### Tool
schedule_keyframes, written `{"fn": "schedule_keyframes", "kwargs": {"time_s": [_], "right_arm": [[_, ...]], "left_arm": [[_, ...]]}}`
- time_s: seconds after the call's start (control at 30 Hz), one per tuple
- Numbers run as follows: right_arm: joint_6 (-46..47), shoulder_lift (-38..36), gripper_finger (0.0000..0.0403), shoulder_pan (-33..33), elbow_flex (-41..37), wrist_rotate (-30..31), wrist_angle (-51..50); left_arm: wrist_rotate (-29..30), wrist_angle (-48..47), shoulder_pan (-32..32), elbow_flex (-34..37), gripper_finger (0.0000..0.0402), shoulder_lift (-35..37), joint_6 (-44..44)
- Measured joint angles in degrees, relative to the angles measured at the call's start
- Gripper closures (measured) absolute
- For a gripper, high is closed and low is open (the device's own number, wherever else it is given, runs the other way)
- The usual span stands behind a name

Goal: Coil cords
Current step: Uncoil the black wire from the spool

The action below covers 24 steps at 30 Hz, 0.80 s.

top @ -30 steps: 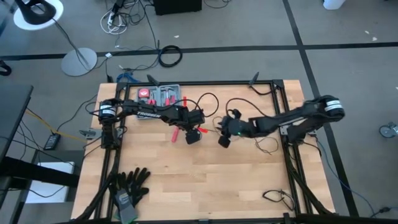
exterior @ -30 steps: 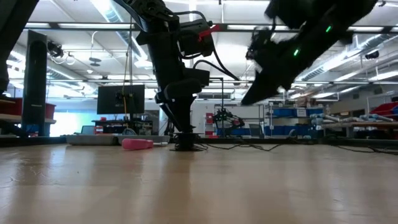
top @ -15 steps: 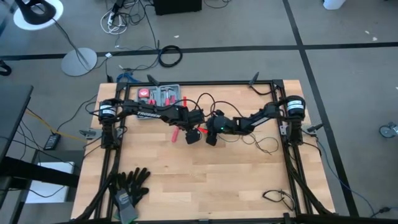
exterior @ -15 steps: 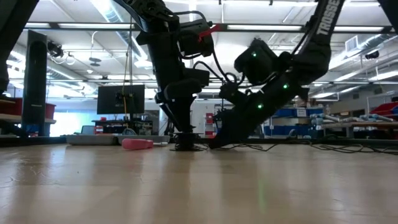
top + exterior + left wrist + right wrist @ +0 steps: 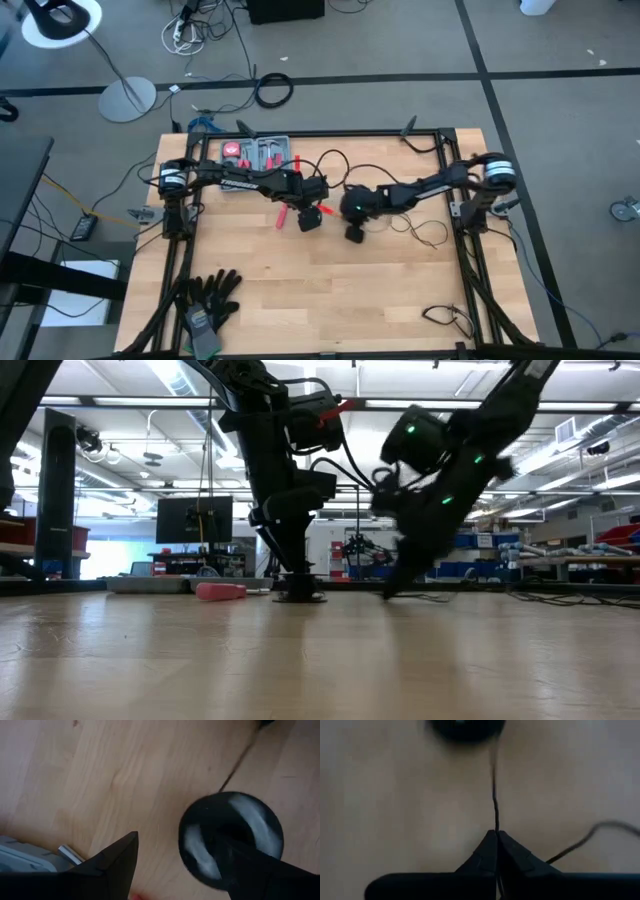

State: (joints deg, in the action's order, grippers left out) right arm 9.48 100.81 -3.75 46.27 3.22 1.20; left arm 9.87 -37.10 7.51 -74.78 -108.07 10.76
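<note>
The cord is a very thin black wire that ends at a round black puck (image 5: 205, 815) lying flat on the wooden table (image 5: 330, 290). Its loose loops (image 5: 335, 160) lie toward the right edge. My left gripper (image 5: 175, 837) stands open at the table's middle, pointing steeply down, with one finger over the puck and the other over bare wood. Just to its right, my right gripper (image 5: 496, 832) is low over the table (image 5: 355, 233) and shut on the cord. My left gripper has one finger (image 5: 250, 865) on or just above the puck's top; I cannot tell whether it touches. My right gripper pinches the cord (image 5: 495, 817) between its two fingertips, a short way from the puck (image 5: 467, 725). The fingers slant down from the table's right. From them the cord runs straight ahead to the puck, low along the wood.
A grey tray (image 5: 258, 152) with red-handled tools stands at the far left. Black gloves (image 5: 205, 300) lie at the near left corner. More thin wire (image 5: 428, 232) lies to the right of my right gripper, and a small tangle (image 5: 445, 318) lies near the right front corner.
My right gripper has come down from well above the table to its surface beside my left gripper, then drawn back a little toward the right edge. In the low view its fingers were spread half a second ago and now meet in a point.
</note>
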Motion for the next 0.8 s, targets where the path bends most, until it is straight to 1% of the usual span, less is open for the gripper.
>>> {"fn": "schedule_keyframes", "kwargs": {"time_s": [0.13,0.33,0.4,0.47,0.57,0.63,0.7,0.8], "right_arm": [[4.6,-8.0,0.0400,3.4,-0.3,-2.0,-20.0],[18.4,-20.8,0.0401,10.8,-0.3,-2.1,-48.5],[23.6,-24.7,0.0401,13.3,-0.3,-0.3,-55.5],[28.6,-28.0,0.0401,15.3,-0.3,3.5,-59.3],[31.9,-31.8,0.0396,16.7,-0.3,9.5,-58.3],[31.9,-33.3,0.0387,16.6,-0.3,14.7,-53.6],[27.9,-34.1,0.0374,16.1,-0.3,19.6,-46.2],[16.0,-33.4,0.0348,14.8,-0.2,23.6,-32.1]], "left_arm": [[0.0,-0.1,0.0,0.0,0.0145,0.0,0.0],[0.0,0.0,0.0,0.0,0.0145,0.0,0.0],[0.0,0.1,0.0,0.0,0.0145,0.0,0.0],[0.0,0.4,0.0,0.0,0.0145,0.0,0.0],[0.0,0.8,0.0,0.0,0.0145,0.0,0.0],[0.0,0.9,0.0,0.0,0.0145,0.0,0.0],[0.0,0.9,0.0,0.0,0.0145,0.0,0.0],[0.0,0.9,0.0,0.0,0.0145,0.0,0.0]]}}
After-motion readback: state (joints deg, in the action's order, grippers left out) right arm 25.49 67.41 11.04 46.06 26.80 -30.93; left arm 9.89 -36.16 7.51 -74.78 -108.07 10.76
